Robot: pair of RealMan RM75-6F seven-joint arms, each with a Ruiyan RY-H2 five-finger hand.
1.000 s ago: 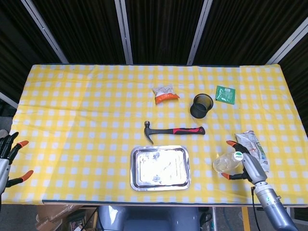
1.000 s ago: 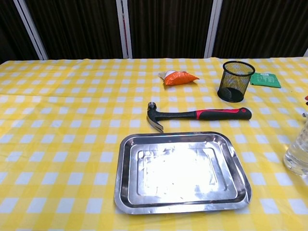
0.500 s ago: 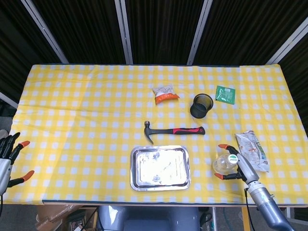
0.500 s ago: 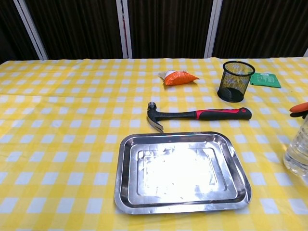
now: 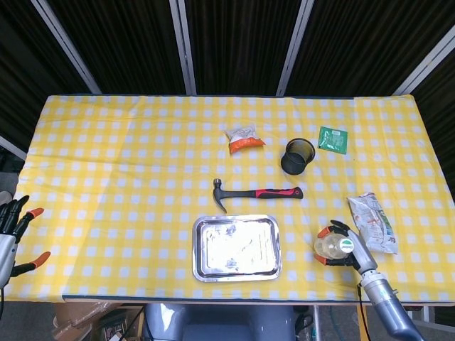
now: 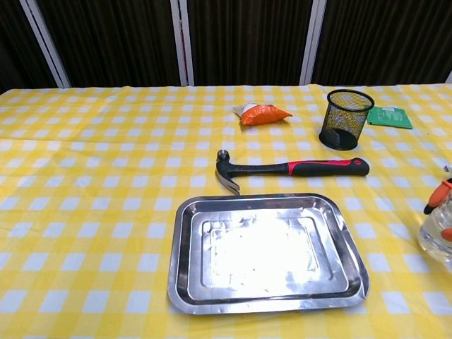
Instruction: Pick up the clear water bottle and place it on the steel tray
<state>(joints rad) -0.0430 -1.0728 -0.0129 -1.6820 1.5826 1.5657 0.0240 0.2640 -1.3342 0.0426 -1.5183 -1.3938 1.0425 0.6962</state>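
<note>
Clear plastic water bottle (image 5: 332, 246) with a green-and-white cap stands upright near the table's front edge, toward its front right corner. It sits just right of the shiny steel tray (image 5: 237, 268), apart from it, with a strip of yellow checked cloth between.

Right hand (image 5: 348, 245) is at the bottle. Orange-tipped fingers (image 5: 325, 231) curl round it from the right, one tip above and one below in the head view. Chest view shows orange tips (image 6: 436, 198) against the clear wall at the right frame edge. Reads as a grip on the bottle, though how firmly is hard to judge.

Left hand (image 5: 13, 238) hangs off the table's front left corner, fingers spread, holding nothing, well apart from everything.

Key relation: the bottle's long axis is vertical, and the tray lies straight left of it along the front edge. The right hand is far the nearer. The coming move looks like a lift and a short carry leftward over the tray rim.
</note>
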